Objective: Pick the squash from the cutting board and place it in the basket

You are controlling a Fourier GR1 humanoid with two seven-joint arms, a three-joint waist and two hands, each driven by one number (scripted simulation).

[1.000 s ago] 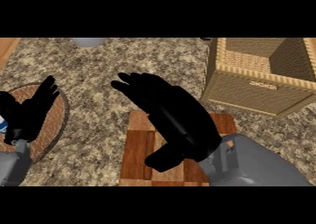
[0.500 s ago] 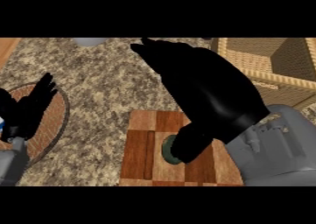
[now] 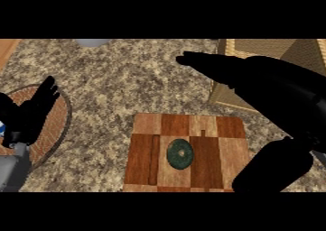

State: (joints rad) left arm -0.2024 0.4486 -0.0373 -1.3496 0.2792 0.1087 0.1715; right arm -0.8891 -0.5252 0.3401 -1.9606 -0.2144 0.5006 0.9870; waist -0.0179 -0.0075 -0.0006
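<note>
My right hand [image 3: 275,88] has risen off the cutting board [image 3: 218,131].
Fingers straight, grasping nothing; squash [image 3: 180,153] stays mid-board, not yet picked.

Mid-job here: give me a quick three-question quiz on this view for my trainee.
1. True or false: the squash lies in the basket.
2. The right hand is: A. shut on the squash; B. open, holding nothing; C. out of view.
3. Fill in: the squash rests on the ____.

Key: 1 false, it is outside the basket. 2 B. 3 board.
</note>
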